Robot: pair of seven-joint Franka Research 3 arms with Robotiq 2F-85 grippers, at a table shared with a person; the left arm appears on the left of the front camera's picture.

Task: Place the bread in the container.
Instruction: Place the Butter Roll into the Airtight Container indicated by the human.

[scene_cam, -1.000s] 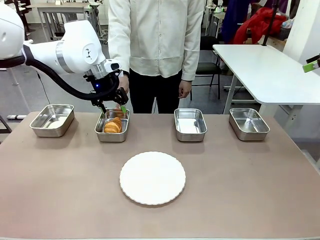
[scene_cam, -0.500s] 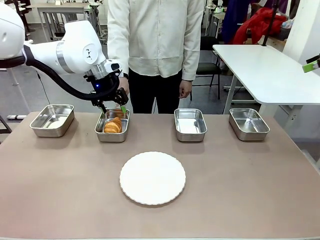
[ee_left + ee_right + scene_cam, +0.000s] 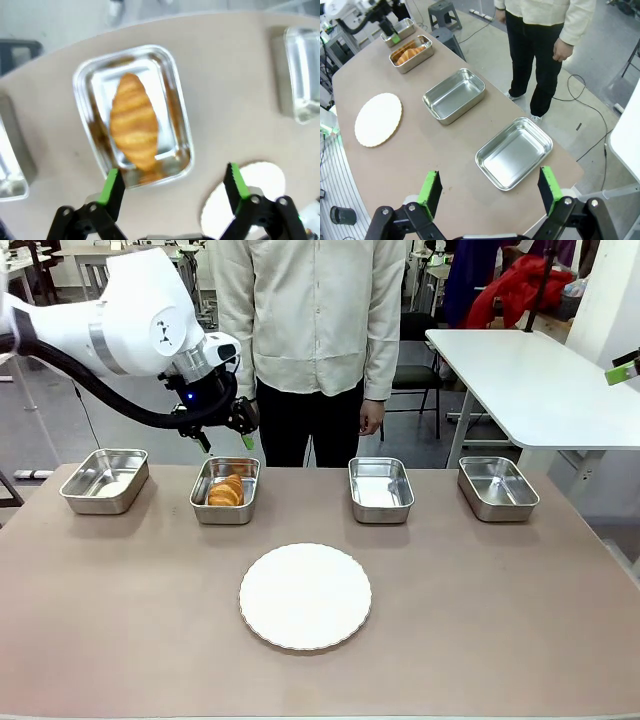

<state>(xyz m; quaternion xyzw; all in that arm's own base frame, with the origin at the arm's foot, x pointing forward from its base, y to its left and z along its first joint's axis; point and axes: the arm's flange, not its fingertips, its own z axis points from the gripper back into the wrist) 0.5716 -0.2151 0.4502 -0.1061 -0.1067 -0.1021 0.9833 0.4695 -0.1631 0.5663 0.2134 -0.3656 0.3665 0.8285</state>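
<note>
Brown desk point(image 3: 480, 620): bread point(image 3: 227, 489) lies inside the container point(image 3: 224, 512), second tray from my left. My left gripper point(image 3: 224, 440) hovers above it, fingers apart, empty. Right gripper point(image 3: 487, 192) fingers apart too.

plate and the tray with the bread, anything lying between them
Nothing; in the front view only bare table separates the plate from the tray holding the bread.
</note>
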